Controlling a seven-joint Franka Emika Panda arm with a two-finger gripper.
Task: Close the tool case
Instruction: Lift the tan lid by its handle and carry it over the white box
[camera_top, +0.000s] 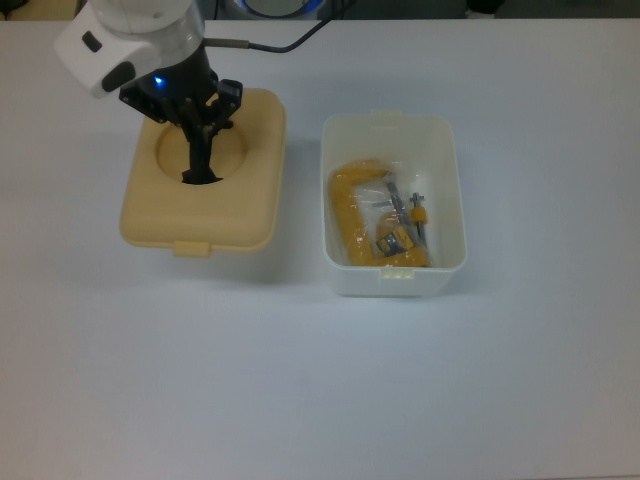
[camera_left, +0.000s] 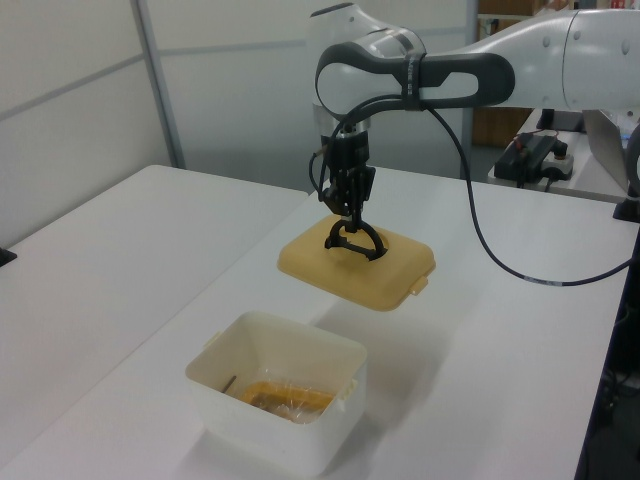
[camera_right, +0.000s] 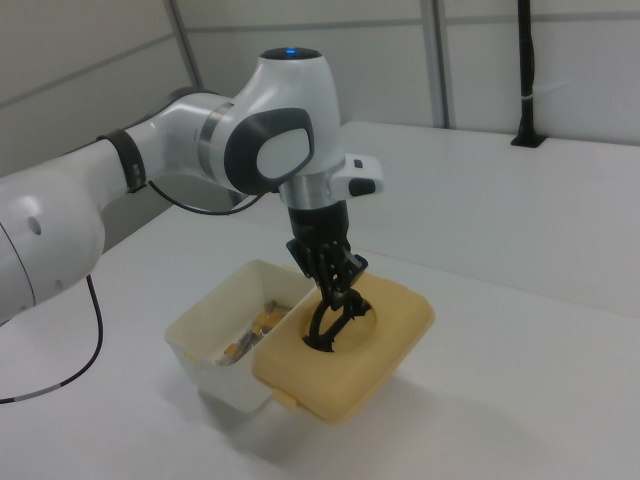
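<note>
The beige lid hangs in the air, held level by its black handle in the round recess. My gripper is shut on that handle from above. The white tub stands open on the table at the top view's right, apart from the lid. A yellow clamp lies inside it with small metal parts in clear wrap. In the right view the lid overlaps the tub's near corner.
The white table carries only the tub. My arm's black cable trails off the top view's upper edge. In the left view, panel walls stand behind the table and a cable droops at the left view's right.
</note>
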